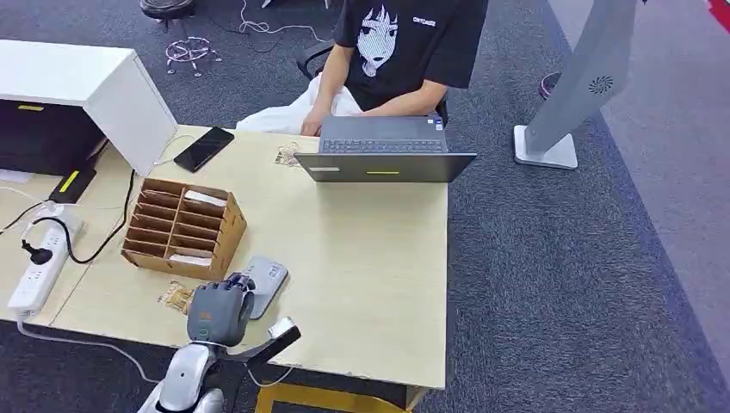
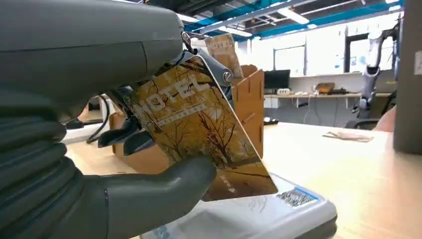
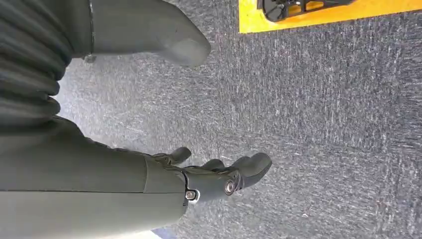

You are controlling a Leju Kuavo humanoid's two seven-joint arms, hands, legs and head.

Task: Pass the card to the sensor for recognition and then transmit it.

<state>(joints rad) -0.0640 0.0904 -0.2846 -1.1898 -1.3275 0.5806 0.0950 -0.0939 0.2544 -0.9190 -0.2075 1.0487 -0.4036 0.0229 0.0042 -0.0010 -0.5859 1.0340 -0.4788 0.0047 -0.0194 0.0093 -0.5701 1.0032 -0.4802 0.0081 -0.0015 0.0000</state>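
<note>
The left hand (image 2: 89, 149) holds the card (image 2: 199, 144), a yellow one printed with autumn trees and the word HOTEL, pinched between the thumb below and the darker fingers (image 2: 127, 137) behind it. The card is tilted, its lower edge just over the top of the sensor (image 2: 278, 214), a flat grey-white pad with a small barcode sticker; whether the edge touches the pad cannot be told. That low, slanted hold looks chosen to bring the card's face close to the reading surface.

In the head view the left hand (image 1: 220, 311) is at the near left of the table (image 1: 361, 258), mostly just left of the sensor (image 1: 265, 284), which lies just right of the cardboard rack (image 1: 182, 225) with its card slots. A second card (image 1: 176, 298) lies flat on the table to the left of the hand.

The right hand (image 3: 149, 184) hangs over the grey carpet, fingers apart and lightly curled, holding nothing.

A person (image 1: 405, 52) sits at the far side behind a laptop (image 1: 384, 148), likely the one to receive the card once it has been read. The recognition step appears to be under way; the handover is not yet done.
</note>
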